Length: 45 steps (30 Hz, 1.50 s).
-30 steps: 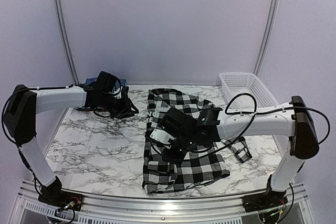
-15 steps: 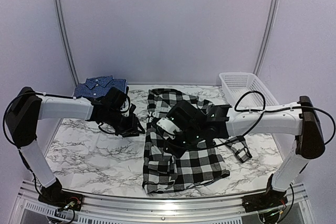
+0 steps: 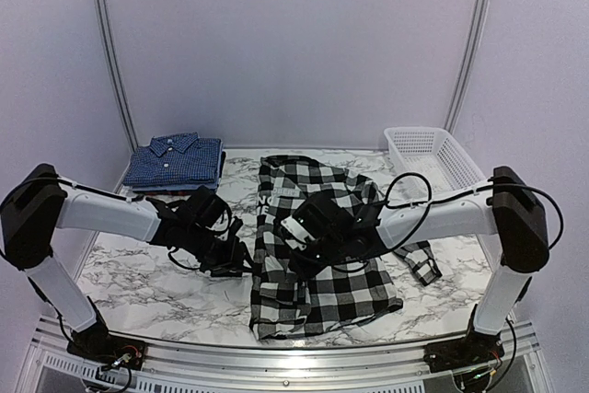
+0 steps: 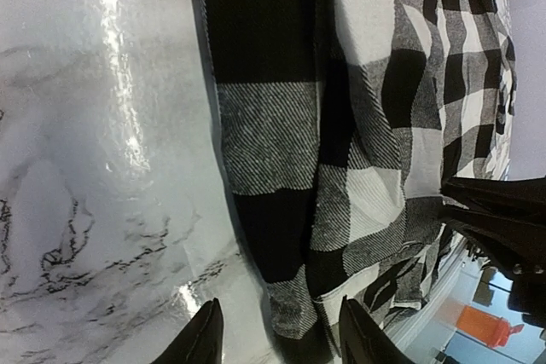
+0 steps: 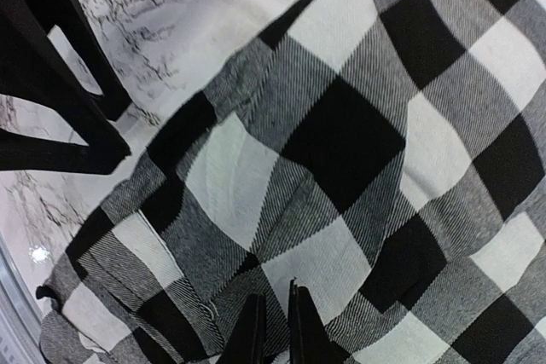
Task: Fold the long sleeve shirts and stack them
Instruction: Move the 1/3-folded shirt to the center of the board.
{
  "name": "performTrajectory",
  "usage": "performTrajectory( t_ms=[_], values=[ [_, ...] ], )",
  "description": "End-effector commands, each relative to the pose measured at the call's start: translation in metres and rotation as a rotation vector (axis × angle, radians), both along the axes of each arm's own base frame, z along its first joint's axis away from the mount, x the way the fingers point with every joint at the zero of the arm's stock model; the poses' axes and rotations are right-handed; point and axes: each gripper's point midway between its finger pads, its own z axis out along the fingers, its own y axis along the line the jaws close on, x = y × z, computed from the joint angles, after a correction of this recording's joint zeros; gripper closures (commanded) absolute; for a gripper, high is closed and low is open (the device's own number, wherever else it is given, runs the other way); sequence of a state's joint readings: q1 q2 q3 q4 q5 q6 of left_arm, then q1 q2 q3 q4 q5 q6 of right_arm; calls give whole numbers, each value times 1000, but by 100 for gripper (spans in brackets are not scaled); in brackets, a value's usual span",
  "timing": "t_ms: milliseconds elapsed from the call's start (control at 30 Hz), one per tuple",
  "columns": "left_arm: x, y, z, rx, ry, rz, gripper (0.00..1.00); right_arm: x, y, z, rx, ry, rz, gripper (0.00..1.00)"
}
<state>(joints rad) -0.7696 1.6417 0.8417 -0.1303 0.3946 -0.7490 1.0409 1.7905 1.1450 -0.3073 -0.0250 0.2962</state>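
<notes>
A black-and-white checked long sleeve shirt (image 3: 322, 264) lies spread in the middle of the marble table (image 3: 147, 273). Dark blue checked long sleeve shirts (image 3: 175, 161) sit folded in a stack at the back left. My left gripper (image 3: 236, 260) is low at the checked shirt's left edge. In the left wrist view it (image 4: 277, 343) is open, its fingers astride the edge of the cloth (image 4: 290, 151). My right gripper (image 3: 308, 244) presses down on the shirt's middle. In the right wrist view its jaws (image 5: 275, 326) are pinched together on the checked cloth (image 5: 341, 142), with creases running to the tips.
A white mesh basket (image 3: 433, 158) stands at the back right. A loose sleeve (image 3: 421, 262) trails off the shirt's right side. The left gripper's black fingers (image 5: 77, 83) show close to the right gripper. The table's front rail (image 3: 276, 356) runs just below the shirt's hem.
My left arm has swung from the blue stack down to the checked shirt's left edge and its jaws have widened. The right gripper has closed on the cloth.
</notes>
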Motion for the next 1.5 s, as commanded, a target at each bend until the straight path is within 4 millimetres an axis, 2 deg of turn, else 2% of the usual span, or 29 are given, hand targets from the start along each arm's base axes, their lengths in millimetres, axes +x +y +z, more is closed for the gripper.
performTrajectory(
  t_ms=[0,133,267,400,500,633,700,767,933,1067,1267,1467],
  values=[
    [-7,-14,5,-51,-3,-23,52,2,-4,-16,18,27,-42,92],
    [-28,-15,-10,-23,44,-48,51,-1,-11,-27,8,43,-58,90],
    [-46,-15,-22,6,77,-70,54,-3,-13,-33,6,54,-66,89],
    [-52,-15,-24,14,85,-75,57,-2,-12,-28,17,51,-70,85],
    [-54,-20,-26,15,94,-76,67,1,-9,-17,33,37,-74,81],
    [-49,-21,-31,27,105,-30,91,10,-5,8,64,-7,-86,75],
    [-45,-22,-32,29,108,-5,99,24,-9,18,65,-51,-128,72],
    [-40,-18,-33,35,104,20,100,35,-14,27,82,-65,-162,71],
    [-22,9,-35,87,97,58,100,74,-34,51,130,-103,-255,68],
    [-10,38,-39,132,106,78,100,104,-55,60,168,-111,-323,68],
    [-3,77,-51,208,125,114,100,141,-85,57,188,-115,-429,67],
    [6,107,-47,279,93,153,100,156,-102,48,178,-110,-479,67]
  ],
)
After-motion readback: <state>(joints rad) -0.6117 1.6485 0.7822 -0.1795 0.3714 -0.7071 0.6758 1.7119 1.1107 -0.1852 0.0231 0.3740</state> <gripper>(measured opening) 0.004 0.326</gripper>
